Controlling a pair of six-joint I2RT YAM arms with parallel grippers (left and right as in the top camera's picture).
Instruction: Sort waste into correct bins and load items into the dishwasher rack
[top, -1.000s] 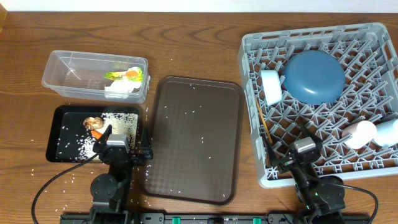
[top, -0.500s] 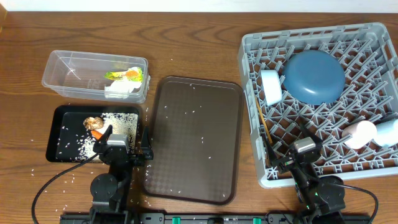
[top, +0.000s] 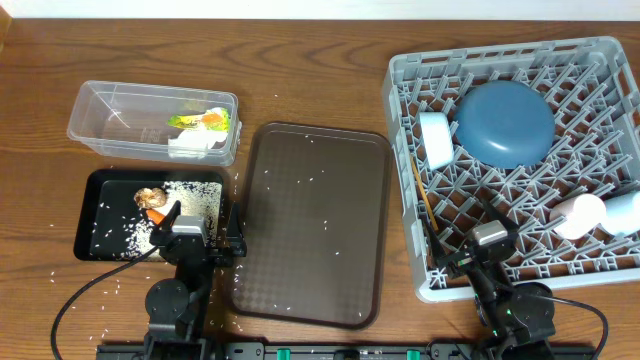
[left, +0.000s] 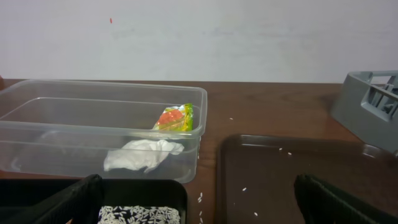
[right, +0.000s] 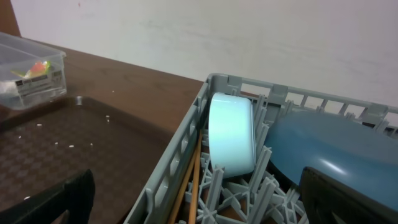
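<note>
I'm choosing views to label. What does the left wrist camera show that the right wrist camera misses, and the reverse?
Only the left wrist: the black tray holding rice. Only the right wrist: the white bowl on edge, the blue bowl and chopsticks inside the grey rack. Both: the clear tub with the wrapper, the brown serving tray and that rack.
</note>
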